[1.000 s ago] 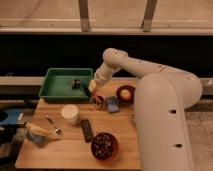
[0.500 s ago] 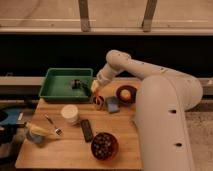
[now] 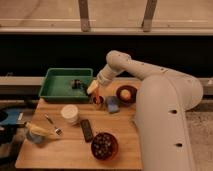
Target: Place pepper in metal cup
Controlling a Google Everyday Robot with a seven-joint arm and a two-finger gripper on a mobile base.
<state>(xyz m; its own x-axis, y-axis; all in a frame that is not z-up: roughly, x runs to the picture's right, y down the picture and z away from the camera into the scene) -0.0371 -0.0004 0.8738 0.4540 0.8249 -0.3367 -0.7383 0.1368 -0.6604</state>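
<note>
The tool (image 3: 94, 91) hangs just above the metal cup (image 3: 98, 101) near the middle of the tabletop (image 3: 70, 150), right by the green tray's (image 3: 52, 90) near right corner. Whether it is wide or narrow I cannot tell. An orange shape at the cup's mouth looks like the pepper (image 3: 98, 99), directly under the tool, so the drop seems nearly or already done; pulling away would remain. Farther right sits a bowl (image 3: 126, 95) holding a round fruit.

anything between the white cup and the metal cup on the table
Camera view: only bare wooden table lies between the white cup and the metal cup, which sits under the gripper.
</note>
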